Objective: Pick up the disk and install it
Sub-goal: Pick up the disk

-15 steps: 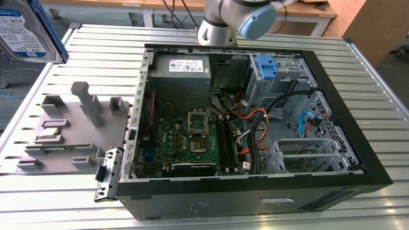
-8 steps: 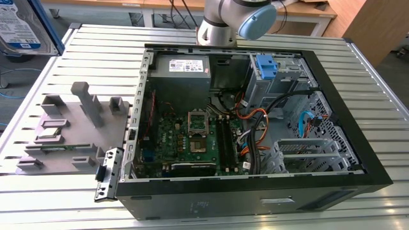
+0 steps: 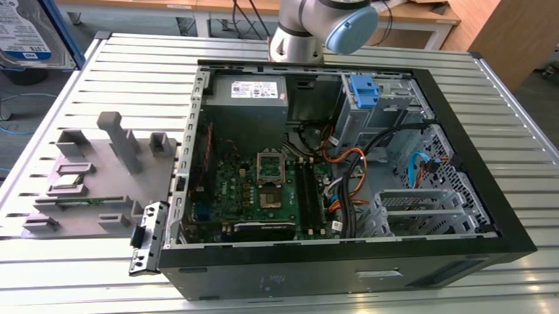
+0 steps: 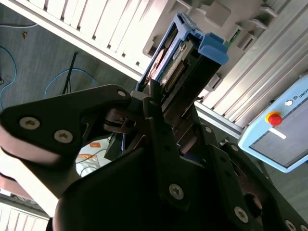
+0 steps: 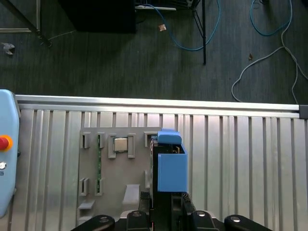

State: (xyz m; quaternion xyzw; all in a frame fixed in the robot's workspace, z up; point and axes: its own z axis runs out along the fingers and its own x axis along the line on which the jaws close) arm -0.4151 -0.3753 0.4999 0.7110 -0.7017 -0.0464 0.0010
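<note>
Evidently, we have the black two-fingered gripper (image 4: pixel 166 108) closed firmly on the disk (image 4: pixel 187 57), a flat rectangular silver metal hard drive clipped in a blue plastic frame. In the second wrist view the dark fingers (image 4: pixel 156 120) press on its two broad faces near one short end. We judge that this grip on the flat sides leaves the far end and the frame's side clips free. The first wrist view looks along the held drive, whose blue frame points toward the table. There it hangs clear above the grey moulded plastic fixture plate (image 5: pixel 120 183), touching none of the plate's upright holders. In the exterior view the silver drive with its blue-and-white label appears at the exterior view's upper left, well apart from the open black metal computer case (image 3: pixel 349 271). We take this height to be what keeps the drive clear of the fixture. Both plate and case rest on a ribbed aluminium table (image 3: pixel 131 72). Beyond the table's edge lie a dark carpeted floor (image 5: pixel 120 53) and loose blue cables (image 5: pixel 197 49). A light-blue control pendant with a red button (image 4: pixel 276 139) sits beside the table.
</note>
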